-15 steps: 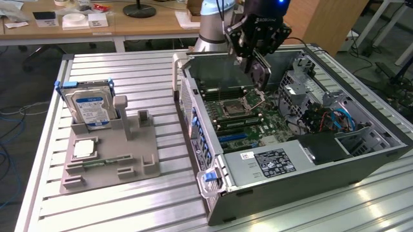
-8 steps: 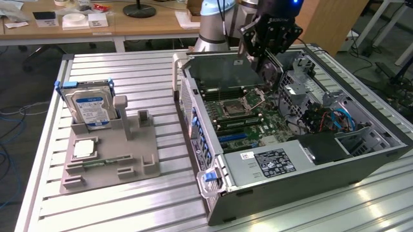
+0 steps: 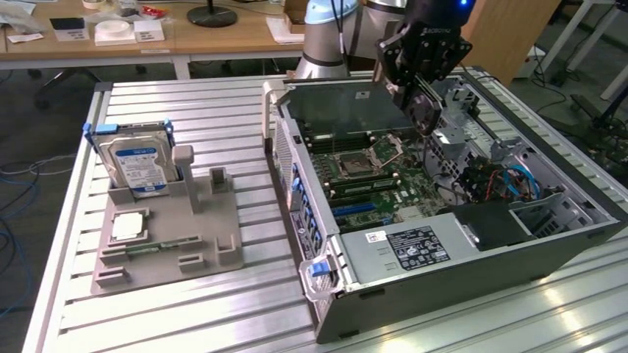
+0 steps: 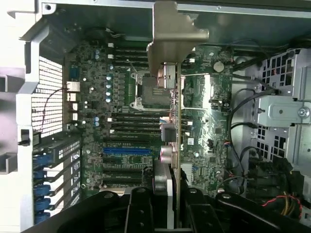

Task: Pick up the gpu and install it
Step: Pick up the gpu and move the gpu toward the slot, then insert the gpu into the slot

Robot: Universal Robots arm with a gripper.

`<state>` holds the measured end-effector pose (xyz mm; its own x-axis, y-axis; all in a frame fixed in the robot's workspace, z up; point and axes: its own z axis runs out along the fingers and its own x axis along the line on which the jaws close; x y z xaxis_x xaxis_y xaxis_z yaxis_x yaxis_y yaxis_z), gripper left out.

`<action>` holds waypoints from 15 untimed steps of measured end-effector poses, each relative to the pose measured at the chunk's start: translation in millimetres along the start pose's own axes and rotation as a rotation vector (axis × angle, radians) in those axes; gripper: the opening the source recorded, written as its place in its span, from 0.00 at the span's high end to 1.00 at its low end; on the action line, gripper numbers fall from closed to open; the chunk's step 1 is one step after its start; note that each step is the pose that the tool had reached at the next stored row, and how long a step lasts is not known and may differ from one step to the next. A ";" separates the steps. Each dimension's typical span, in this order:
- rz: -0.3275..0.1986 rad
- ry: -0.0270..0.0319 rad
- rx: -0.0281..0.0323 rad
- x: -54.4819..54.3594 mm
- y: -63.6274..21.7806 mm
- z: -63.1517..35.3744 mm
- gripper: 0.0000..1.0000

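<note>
Hand (image 3: pixel 414 75): black, on the arm (image 3: pixel 329 33), up over the open PC case (image 3: pixel 461 265); partly closed, clamped on the gpu.
Fingers (image 4: pixel 141 208): one each side of the card in the wrist view, pressed to its faces.
Gpu (image 3: pixel 425 109): in the hand's grip, off the board, hanging above the far end of the case interior in the exterior view. Wrist view has it edge-on (image 4: pixel 170 131), a thin line over the motherboard.
Bracket (image 4: pixel 171 41): silvery, at the card end away from the fingers.
Motherboard (image 3: pixel 378 184): flat in the case bottom, CPU socket (image 3: pixel 354 163) bare; gpu not seated in any slot.
Blue slot (image 4: pixel 125 151): on the board just beside the card's line, not touching it.
Power supply (image 3: pixel 412 246): silver box w/ black label, near end of case.
Desk (image 3: pixel 196 110): slatted metal; case sits on the exterior view's right.
Grey holder (image 3: pixel 167 235): on the desk, exterior view's left, well apart from the case.
Hard drive (image 3: pixel 137 165): silver w/ blue-white label, upright in the holder's far end.
</note>
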<state>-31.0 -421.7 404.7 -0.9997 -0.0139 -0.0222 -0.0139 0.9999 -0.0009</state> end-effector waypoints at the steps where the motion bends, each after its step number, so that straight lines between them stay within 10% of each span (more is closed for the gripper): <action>1: 0.000 0.0001 0.0001 -1.5 0.0 0.0 0.72; 15: -0.006 0.0000 -0.0002 -1.5 0.0 0.1 0.72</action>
<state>-29.4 -421.6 404.6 -0.9996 -0.0195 -0.0222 -0.0195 0.9998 -0.0008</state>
